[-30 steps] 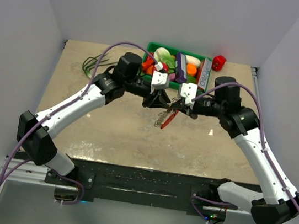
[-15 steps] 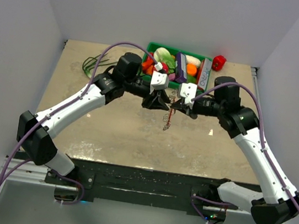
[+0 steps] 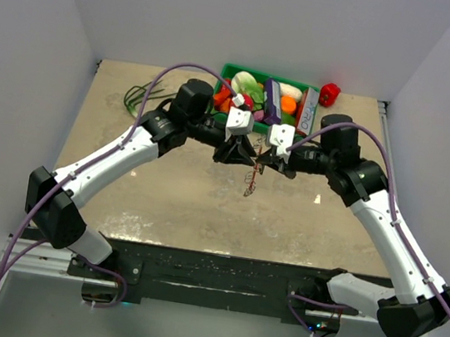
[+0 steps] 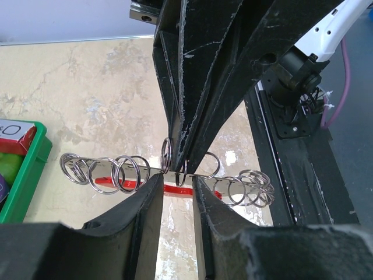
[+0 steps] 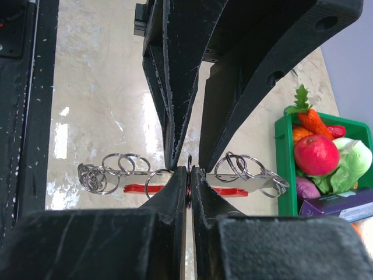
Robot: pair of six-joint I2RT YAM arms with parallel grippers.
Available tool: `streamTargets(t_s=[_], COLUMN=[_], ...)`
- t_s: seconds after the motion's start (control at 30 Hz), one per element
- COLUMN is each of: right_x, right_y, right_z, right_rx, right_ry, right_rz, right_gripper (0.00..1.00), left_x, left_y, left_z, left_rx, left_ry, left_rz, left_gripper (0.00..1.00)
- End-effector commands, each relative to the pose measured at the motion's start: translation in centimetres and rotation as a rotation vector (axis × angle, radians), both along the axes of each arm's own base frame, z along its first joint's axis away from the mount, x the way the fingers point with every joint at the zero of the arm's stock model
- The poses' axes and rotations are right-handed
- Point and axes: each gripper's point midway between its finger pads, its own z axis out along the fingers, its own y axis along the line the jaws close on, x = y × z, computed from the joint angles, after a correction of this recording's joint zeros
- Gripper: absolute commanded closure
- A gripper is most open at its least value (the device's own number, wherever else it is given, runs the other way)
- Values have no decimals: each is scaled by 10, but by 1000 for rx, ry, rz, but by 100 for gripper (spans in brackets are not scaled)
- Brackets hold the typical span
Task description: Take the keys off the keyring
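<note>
Bunch is no longer splayed: the keys are left dangling straight over the counter, mid-scene. The keyring is pinched tight by the right gripper, while the left gripper is held slightly parted. Nothing's been freed yet.

A green bin of toy produce is sitting at the table's far edge, a red toy lying just beside it, green stalks lying far left.
</note>
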Motion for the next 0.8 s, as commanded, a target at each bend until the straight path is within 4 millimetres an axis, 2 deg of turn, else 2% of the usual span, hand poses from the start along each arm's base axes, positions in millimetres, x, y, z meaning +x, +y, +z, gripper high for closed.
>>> streamTargets(t_s=[0.0, 0.2, 0.5, 0.77], right_x=[7, 6, 8, 6], right_y=[4, 3, 2, 0], right_z=[4, 5, 1, 6], right_rx=[11, 7, -4, 2], right_ry=[-44, -51, -49, -63], right_rz=[5, 3, -5, -6], right_gripper=[100, 100, 100, 100], left_x=[-5, -5, -6, 3], left_y=[0, 1, 2, 4], left_z=[18, 21, 25, 27], left_rx=[-43, -46, -51, -46], left_ry=[-25, -34, -42, -56], left_rz=[-23, -20, -17, 38], left_gripper=[69, 60, 65, 61])
